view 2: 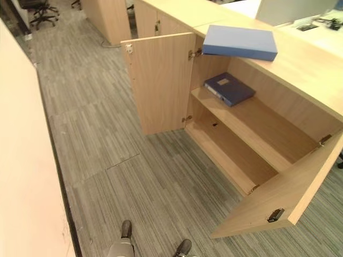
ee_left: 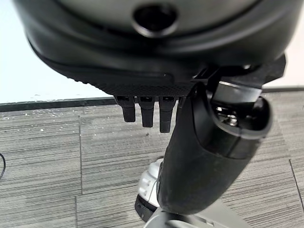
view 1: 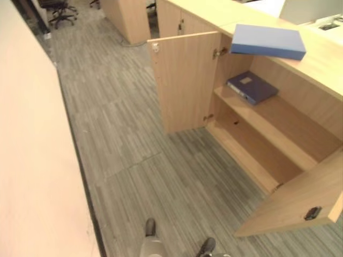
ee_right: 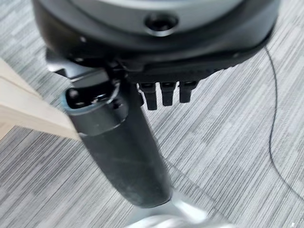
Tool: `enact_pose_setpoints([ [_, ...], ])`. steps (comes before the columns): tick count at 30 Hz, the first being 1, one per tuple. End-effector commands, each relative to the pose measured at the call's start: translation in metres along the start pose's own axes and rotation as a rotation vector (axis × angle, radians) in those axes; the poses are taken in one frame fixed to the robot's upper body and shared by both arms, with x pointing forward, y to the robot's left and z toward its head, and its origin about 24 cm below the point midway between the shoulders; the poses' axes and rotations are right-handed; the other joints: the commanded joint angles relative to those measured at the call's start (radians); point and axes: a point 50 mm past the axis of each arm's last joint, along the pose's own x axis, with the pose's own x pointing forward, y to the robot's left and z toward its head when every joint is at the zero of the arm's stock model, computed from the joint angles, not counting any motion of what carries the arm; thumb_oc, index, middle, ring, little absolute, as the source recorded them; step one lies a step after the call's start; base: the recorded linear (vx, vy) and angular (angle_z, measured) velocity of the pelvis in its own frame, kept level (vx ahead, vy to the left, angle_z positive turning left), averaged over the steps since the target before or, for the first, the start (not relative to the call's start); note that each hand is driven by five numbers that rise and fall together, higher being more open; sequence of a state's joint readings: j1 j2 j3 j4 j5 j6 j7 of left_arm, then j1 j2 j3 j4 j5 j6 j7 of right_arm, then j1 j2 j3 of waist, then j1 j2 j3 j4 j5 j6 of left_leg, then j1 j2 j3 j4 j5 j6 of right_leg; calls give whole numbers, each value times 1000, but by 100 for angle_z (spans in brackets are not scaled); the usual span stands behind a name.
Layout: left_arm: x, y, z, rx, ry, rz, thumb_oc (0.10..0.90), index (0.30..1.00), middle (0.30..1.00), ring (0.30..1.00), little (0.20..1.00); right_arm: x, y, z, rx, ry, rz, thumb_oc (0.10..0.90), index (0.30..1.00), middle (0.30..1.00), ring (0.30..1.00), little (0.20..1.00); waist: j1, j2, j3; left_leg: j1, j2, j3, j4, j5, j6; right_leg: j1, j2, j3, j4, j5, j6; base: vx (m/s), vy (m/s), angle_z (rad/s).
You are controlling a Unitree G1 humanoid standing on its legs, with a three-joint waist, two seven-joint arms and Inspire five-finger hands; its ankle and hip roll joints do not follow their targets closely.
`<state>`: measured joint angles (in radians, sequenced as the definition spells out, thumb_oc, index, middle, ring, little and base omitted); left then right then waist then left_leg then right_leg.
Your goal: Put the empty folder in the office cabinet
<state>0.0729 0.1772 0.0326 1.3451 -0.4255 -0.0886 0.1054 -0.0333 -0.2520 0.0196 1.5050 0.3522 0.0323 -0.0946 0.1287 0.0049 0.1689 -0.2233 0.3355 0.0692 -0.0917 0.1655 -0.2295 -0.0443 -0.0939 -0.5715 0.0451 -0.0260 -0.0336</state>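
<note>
A light blue folder (view 1: 268,41) lies flat on the wooden top of the office cabinet (view 1: 321,64), one corner jutting over the front edge. Inside, a darker blue folder (view 1: 252,87) with a pale label lies on the upper shelf (view 1: 284,120). The lower shelf is bare. Both cabinet doors stand open: the left door (view 1: 185,80) and the right door (view 1: 300,201). My left hand (ee_left: 199,156) hangs over the grey carpet, fingers relaxed, holding nothing. My right hand (ee_right: 123,142) hangs the same way beside a door's edge (ee_right: 28,114), also holding nothing.
A pale partition wall (view 1: 27,160) runs along the left side. A black office chair (view 1: 59,10) and another wooden cabinet (view 1: 128,19) stand at the far end. Grey striped carpet (view 1: 134,139) stretches between the wall and the cabinet.
</note>
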Motion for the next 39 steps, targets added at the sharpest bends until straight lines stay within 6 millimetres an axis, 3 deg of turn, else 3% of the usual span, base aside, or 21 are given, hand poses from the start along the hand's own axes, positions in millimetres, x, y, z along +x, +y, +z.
enact_pose_setpoints([
  [1, -3, 7, -15, 6, 25, 21, 800, 900, 900, 900, 900, 0, -17, 0, -11, 23, -39, 800, 900, 900, 900, 900, 59, -1, 12, -61, 24, -32, 13, 95, 25, 158, -186, 127, 35, -35, 192, 335, 396, -74],
  [3, -5, 7, -29, 10, 71, 20, 800, 900, 900, 900, 900, 0, -16, -7, -22, 48, -32, 800, 900, 900, 900, 900, 70, 21, -34, -34, 20, -18, 21, 111, 21, 177, -207, 133, 2, 11, 213, 241, 414, -83],
  [7, -4, 8, -25, 60, 60, 7, 800, 900, 900, 900, 900, 0, -12, -11, -52, 64, -17, 800, 900, 900, 900, 900, 79, -1, -45, -49, -41, -9, 116, 51, 43, 204, -272, 130, -28, 57, 238, 207, 315, -52],
  [8, -4, 9, -24, 79, 56, 5, 800, 900, 900, 900, 900, 0, -10, -11, -71, 68, -3, 800, 900, 900, 900, 900, 83, -14, -50, -61, -74, -4, 159, 11, 62, 205, -305, 123, -29, 81, 250, 251, 439, 13],
  [9, -3, 12, -19, 111, 47, 3, 800, 900, 900, 900, 900, 0, -5, -7, -108, 62, 14, 800, 900, 900, 900, 900, 86, -34, -57, -59, -148, 17, 192, -46, 107, 185, -379, 122, 2, 173, 271, 257, 489, 31],
  [11, -2, 13, -13, 131, 29, 3, 800, 900, 900, 900, 900, 0, 0, 4, -133, 33, 23, 800, 900, 900, 900, 900, 88, -37, -63, -25, -220, 44, 178, -76, 154, 163, -459, 111, 83, 282, 271, 215, 492, 45],
  [14, -1, 17, -9, 156, 22, 7, 800, 900, 900, 900, 900, -2, 13, 26, -154, -55, 55, 800, 900, 900, 900, 900, 83, -29, -67, 84, -309, 62, 116, -120, 206, 153, -537, 77, 247, 335, 269, 312, 486, 26],
  [15, -1, 20, -9, 158, 21, 12, 800, 900, 900, 900, 900, -3, 20, 35, -165, -93, 72, 800, 900, 900, 900, 900, 76, -30, -61, 121, -331, 68, 91, -127, 221, 137, -533, 73, 292, 328, 263, 352, 508, 13],
  [16, -2, 24, -9, 144, 24, 20, 800, 900, 900, 900, 900, -7, 33, 49, -187, -154, 108, 800, 900, 900, 900, 900, 70, -27, -42, 171, -350, 80, 67, -145, 243, 98, -498, 58, 352, 272, 249, 272, 356, 6],
  [17, -2, 24, -9, 143, 24, 20, 800, 900, 900, 900, 900, -7, 33, 49, -188, -155, 109, 800, 900, 900, 900, 900, 71, -27, -40, 174, -350, 81, 65, -145, 243, 97, -499, 61, 357, 268, 248, 240, 297, 2],
  [18, -2, 26, -9, 130, 20, 25, 800, 900, 900, 900, 900, -10, 40, 61, -200, -202, 128, 800, 900, 900, 900, 900, 70, -23, -23, 198, -356, 94, 65, -163, 251, 57, -475, 33, 389, 252, 244, 233, 239, -31],
  [19, -2, 26, -12, 124, 27, 26, 800, 900, 900, 900, 900, -17, 54, 85, -227, -292, 165, 800, 900, 900, 900, 900, 66, -14, 15, 237, -368, 107, 81, -201, 263, -18, -420, -35, 399, 232, 244, 235, 237, -46],
  [20, -2, 26, -11, 121, 26, 26, 800, 900, 900, 900, 900, -17, 54, 86, -228, -294, 165, 800, 900, 900, 900, 900, 66, -12, 18, 239, -364, 108, 84, -205, 261, -17, -416, -35, 399, 229, 242, 220, 139, -58],
  [22, -3, 28, -18, 108, 46, 26, 800, 900, 900, 900, 900, -28, 71, 111, -264, -399, 207, 800, 900, 900, 900, 900, 53, -17, 71, 296, -365, 123, 125, -259, 256, -103, -331, -98, 268, 238, 248, 155, -50, -60],
  [23, -3, 28, -18, 106, 46, 27, 800, 900, 900, 900, 900, -28, 71, 111, -265, -400, 208, 800, 900, 900, 900, 900, 53, -15, 72, 296, -361, 124, 127, -261, 255, -99, -325, -99, 261, 241, 246, 191, -135, -66],
  [24, -4, 29, -24, 104, 66, 25, 800, 900, 900, 900, 900, -32, 76, 117, -277, -432, 220, 800, 900, 900, 900, 900, 49, -37, 85, 321, -371, 127, 127, -276, 248, -135, -308, -151, 173, 264, 247, 115, -96, -40],
  [28, -5, 30, -27, 96, 74, 28, 800, 900, 900, 900, 900, -30, 75, 112, -283, -422, 215, 800, 900, 900, 900, 900, 42, -47, 79, 336, -353, 117, 128, -295, 226, -152, -264, -169, 75, 289, 253, 181, -140, -1],
  [29, -5, 32, -30, 89, 86, 29, 800, 900, 900, 900, 900, -26, 70, 104, -274, -388, 201, 800, 900, 900, 900, 900, 45, -60, 66, 343, -353, 113, 121, -308, 218, -130, -253, -192, 4, 288, 255, 227, -174, 22],
  [31, -7, 35, -40, 76, 116, 44, 800, 900, 900, 900, 900, -18, 58, 87, -265, -320, 161, 800, 900, 900, 900, 900, 48, -67, 32, 352, -340, 121, 107, -310, 208, -88, -232, -237, -21, 275, 231, 308, -170, 23],
  [37, -6, 30, -37, 103, 106, 37, 800, 900, 900, 900, 900, -12, 40, 75, -254, -256, 95, 800, 900, 900, 900, 900, 33, -48, 22, 351, -309, 103, 77, -300, 192, -109, -237, -241, 36, 237, 213, 160, -96, 15],
  [39, -4, 25, -23, 115, 63, 32, 800, 900, 900, 900, 900, -12, 28, 81, -204, -259, 57, 800, 900, 900, 900, 900, 7, -30, 43, 349, -288, 93, 55, -292, 188, -158, -266, -229, 116, 212, 205, 113, -86, 17],
])
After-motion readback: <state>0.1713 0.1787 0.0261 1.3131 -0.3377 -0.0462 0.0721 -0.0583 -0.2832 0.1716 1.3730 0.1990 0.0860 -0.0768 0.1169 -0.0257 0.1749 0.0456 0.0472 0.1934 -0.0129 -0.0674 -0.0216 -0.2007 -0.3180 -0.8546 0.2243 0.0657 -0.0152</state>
